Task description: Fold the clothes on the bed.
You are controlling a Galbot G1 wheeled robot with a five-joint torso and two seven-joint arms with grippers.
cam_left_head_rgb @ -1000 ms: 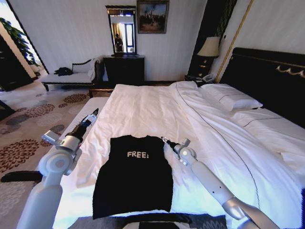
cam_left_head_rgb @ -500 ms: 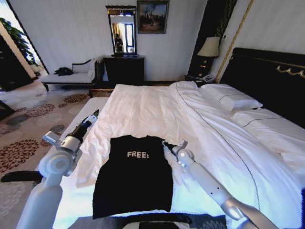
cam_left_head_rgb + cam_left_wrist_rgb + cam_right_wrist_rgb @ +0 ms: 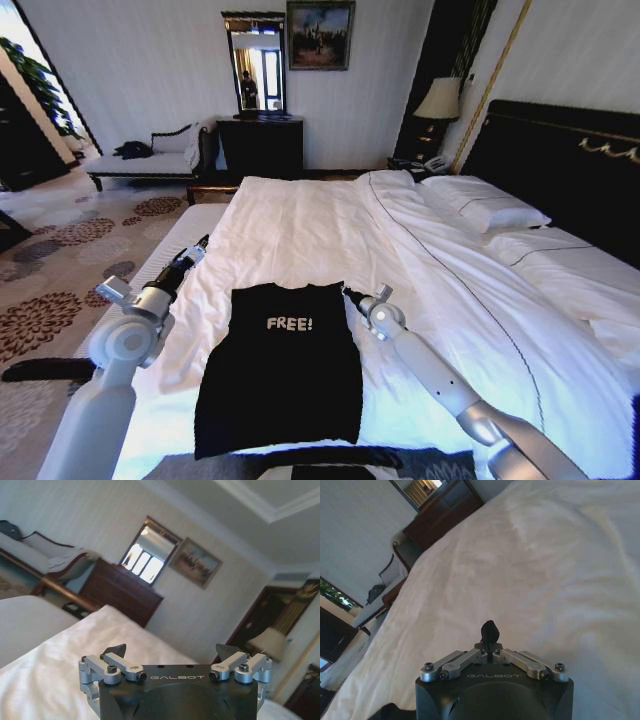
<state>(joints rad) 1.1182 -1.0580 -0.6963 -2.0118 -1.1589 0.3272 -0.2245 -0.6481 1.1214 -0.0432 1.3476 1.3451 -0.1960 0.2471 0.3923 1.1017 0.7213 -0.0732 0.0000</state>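
Black cotton, the T-shirt [image 3: 280, 370] lies flat on the near end of the bed [image 3: 420, 260], hem toward the robot, sleeves apparently already tucked in, white "FREE!" lettering reading upright from the head camera.

At its two o'clock corner sits the right gripper [image 3: 347, 293], low against the shoulder edge of the cloth. Its fingers are pressed together to a point, and from the head view I cannot be sure whether they have pinched fabric or closed just beside it. At the shirt's ten o'clock the left gripper [image 3: 203, 240] hangs well off the garment, over the white sheet near the mattress edge, its fingers spread wide and holding nothing.

The risk I see is an uneven lift: with one corner perhaps caught and the other gripper apart from the shirt, a pull from the right alone would drag and skew the cloth, or gather the sheet beneath with it.

The right wrist view shows what the head view blurs: the right gripper [image 3: 490, 630] tips meet tightly above pale bedding. The left wrist view confirms the left gripper [image 3: 172, 652] stands open, aimed across the bed toward the dark dresser [image 3: 120, 595], while the head view places only the right one against the shirt.
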